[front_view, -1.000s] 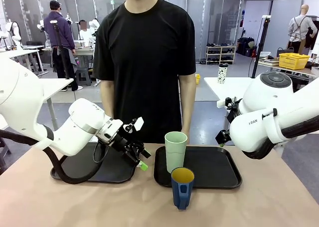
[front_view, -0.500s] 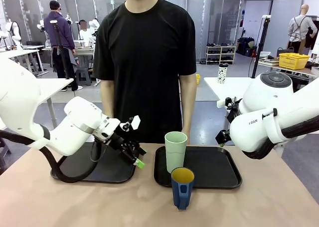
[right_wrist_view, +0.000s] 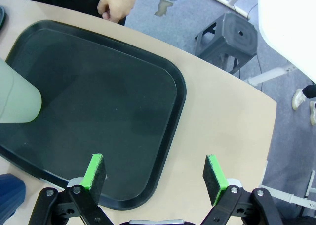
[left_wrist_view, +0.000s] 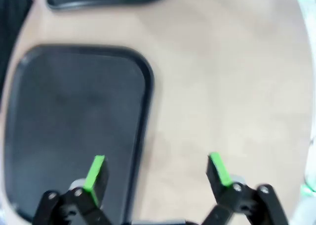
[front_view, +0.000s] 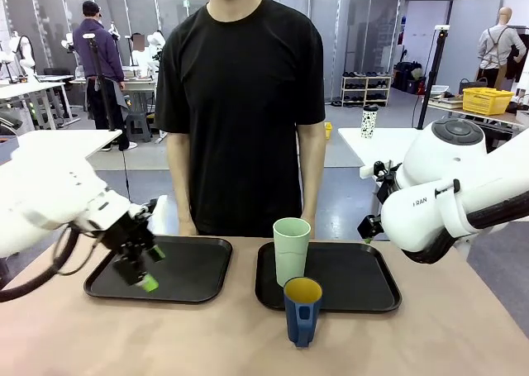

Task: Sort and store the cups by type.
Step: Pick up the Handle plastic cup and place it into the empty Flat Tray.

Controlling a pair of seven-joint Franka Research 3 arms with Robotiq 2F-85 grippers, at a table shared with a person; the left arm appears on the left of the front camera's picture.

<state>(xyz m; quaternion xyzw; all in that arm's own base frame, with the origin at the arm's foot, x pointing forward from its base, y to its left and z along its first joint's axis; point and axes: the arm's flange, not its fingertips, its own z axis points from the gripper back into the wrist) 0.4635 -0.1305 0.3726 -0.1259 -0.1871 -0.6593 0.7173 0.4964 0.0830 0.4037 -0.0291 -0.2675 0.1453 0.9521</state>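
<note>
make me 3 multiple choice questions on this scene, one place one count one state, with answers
1. Where does the tall pale green plastic tumbler stand? A) on the right black plastic tray B) in the person's hand C) on the floor
2. How many black trays lie on the tan table? A) one B) two C) three
3. How is the left gripper? A) shut on a cup B) open, empty C) shut on nothing
Answers: 1 A, its base rests on that tray; 2 B, the right one plus a left tray; 3 B, its green pads stand apart with nothing between.
</note>
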